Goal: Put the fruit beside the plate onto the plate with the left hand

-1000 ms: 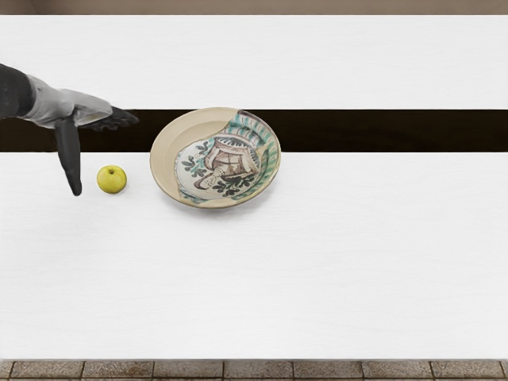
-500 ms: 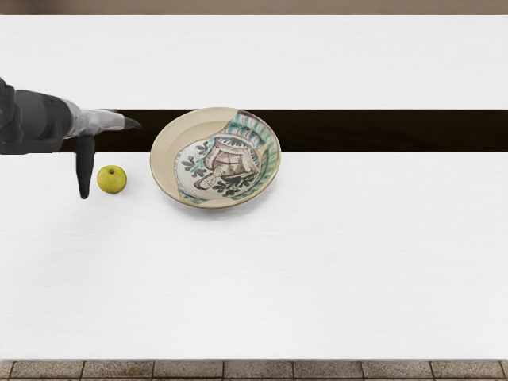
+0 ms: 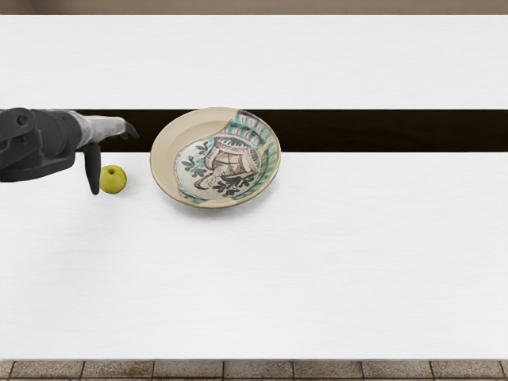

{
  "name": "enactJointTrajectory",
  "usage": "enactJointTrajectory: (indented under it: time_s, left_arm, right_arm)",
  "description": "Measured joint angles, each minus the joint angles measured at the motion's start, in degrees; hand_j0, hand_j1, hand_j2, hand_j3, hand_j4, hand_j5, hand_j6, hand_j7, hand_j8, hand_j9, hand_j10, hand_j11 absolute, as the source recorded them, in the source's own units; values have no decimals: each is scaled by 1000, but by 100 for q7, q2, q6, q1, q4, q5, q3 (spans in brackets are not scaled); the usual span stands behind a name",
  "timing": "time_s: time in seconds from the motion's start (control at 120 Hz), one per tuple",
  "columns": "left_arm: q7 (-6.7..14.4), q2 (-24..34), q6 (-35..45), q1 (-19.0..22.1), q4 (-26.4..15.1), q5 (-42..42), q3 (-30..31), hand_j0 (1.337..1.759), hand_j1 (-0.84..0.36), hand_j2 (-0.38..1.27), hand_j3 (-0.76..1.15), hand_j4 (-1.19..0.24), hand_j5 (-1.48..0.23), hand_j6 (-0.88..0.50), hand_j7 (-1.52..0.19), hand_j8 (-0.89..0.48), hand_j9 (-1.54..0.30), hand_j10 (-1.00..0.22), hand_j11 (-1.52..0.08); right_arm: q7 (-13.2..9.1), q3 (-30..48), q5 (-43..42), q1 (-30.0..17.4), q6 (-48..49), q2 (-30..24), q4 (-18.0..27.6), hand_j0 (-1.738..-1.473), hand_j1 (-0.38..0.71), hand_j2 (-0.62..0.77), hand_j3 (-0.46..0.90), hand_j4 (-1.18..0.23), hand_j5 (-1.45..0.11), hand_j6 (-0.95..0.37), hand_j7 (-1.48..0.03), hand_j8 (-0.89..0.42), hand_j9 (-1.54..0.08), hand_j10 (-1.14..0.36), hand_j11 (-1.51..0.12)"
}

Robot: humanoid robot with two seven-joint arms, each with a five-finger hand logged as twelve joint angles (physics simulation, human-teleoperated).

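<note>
Currently the left hand (image 3: 101,136) is hovering just behind and left of the apple (image 3: 113,178). Its fingers (image 3: 121,129) are stretching out rightward, spread and gripping nothing. One dark digit is hanging down right at the fruit's left edge; contact cannot be told. The apple is sitting on the white table (image 3: 317,262), near the left rim of the plate (image 3: 168,133), not touching it.

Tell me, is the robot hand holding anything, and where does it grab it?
Nothing yet. The left hand is open beside the apple, which sits on the table.
</note>
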Motion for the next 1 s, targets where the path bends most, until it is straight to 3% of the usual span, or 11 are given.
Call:
enactJointTrajectory:
  time_s: [0.55, 1.0]
  left_arm:
    - [0, -386, 1010, 113, 217, 184, 991, 1658, 82, 48, 0, -229, -293, -231, -292, -230, -292, -229, -292]
    - [0, -385, 1487, 288, 337, 336, 1106, 1658, 4, 61, 0, -294, -377, -295, -377, -295, -377, -294, -377]
  right_arm:
    - [-3, 1, 0, 0, 0, 0, 0, -1658, -331, -3, 0, -15, -20, -15, -20, -15, -20, -15, -20]
    - [1, 1, 0, 0, 0, 0, 0, -1658, -331, -3, 0, -15, -20, -15, -20, -15, -20, -15, -20]
